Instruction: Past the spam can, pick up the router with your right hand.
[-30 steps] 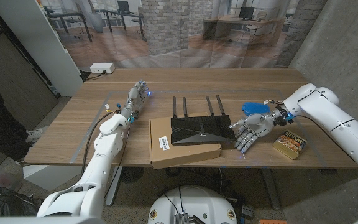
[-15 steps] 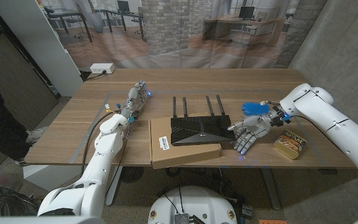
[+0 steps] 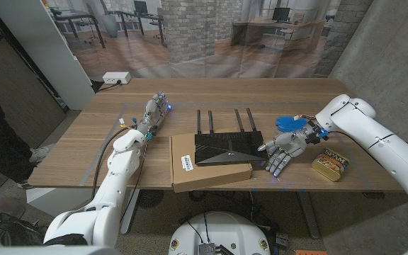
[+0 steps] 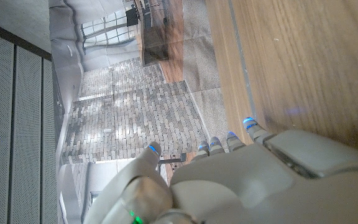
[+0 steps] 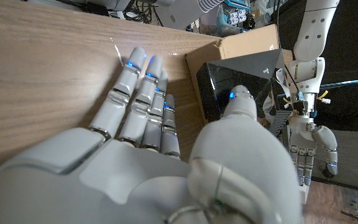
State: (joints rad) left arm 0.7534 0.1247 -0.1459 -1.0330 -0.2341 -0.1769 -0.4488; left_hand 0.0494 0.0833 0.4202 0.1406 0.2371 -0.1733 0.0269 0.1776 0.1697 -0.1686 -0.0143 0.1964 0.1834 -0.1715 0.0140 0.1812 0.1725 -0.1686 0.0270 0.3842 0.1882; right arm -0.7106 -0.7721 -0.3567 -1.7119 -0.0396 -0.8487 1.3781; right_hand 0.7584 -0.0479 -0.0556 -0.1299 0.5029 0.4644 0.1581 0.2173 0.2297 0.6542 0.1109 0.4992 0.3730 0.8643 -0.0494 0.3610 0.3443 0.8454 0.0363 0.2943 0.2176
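Black and glossy, the flat router with four upright antennas (image 3: 222, 145) sits on a brown cardboard box (image 3: 207, 170) at the table's front middle; your right hand (image 3: 283, 149) hangs just beside its right edge, fingers partly curled, holding nothing, whether the thumb touches is unclear. The yellow spam can (image 3: 331, 165) lies right of it. Your left hand (image 3: 154, 111) waits far left, fingers straight, its underside hidden

You're working at a wooden table (image 3: 105, 134). Behind the table hangs a printed backdrop (image 3: 211, 35) of an office with brick pillars and desks. Right of the table stands a grey concrete wall (image 3: 395, 49); left of it, a white panel (image 3: 44, 49) leans beside a dark doorway.
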